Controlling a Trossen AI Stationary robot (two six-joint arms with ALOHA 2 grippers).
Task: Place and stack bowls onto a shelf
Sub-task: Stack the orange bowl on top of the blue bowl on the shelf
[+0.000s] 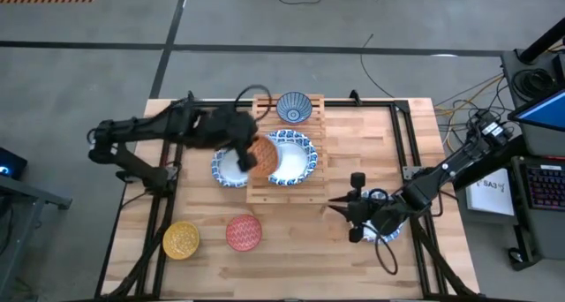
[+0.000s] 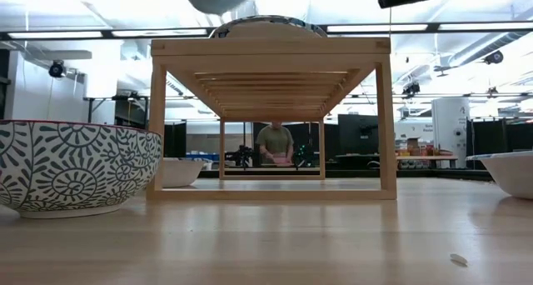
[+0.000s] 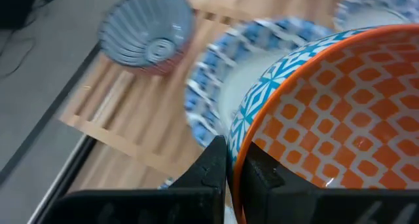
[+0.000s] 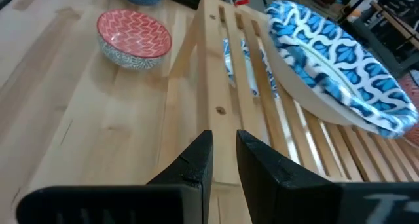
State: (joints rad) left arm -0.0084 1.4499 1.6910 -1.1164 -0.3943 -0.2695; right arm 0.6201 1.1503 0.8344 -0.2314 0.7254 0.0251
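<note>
Near the middle of the high view, the left gripper (image 1: 250, 154) is holding the orange bowl (image 1: 262, 154) over the left edge of the shelf (image 1: 313, 117), its jaws pinching the bowl's rim, as the left wrist view shows with a dark finger (image 3: 213, 165) on either side of the orange wall (image 3: 327, 119). Just beneath and beside it, a wide blue-rimmed bowl (image 1: 296, 154) is sitting on the shelf, and another wide bowl (image 1: 228, 169) is resting on the table at the shelf's left side, partly under the arm. Toward the top of the shelf, the small blue-grey bowl (image 1: 294, 107) is sitting alone. Down at the lower left of the table, the yellow bowl (image 1: 181, 239) and the red bowl (image 1: 244, 232) are lying close together, apart from the shelf. Over at the lower right, the right gripper (image 1: 340, 203) is hovering just off the shelf's corner with its jaws nearly pressed together and holding nothing; a blue-rimmed bowl (image 1: 386, 232) is peeking out under that arm. Far back in the low view, a person (image 2: 275, 143) is standing behind the shelf's legs.
</note>
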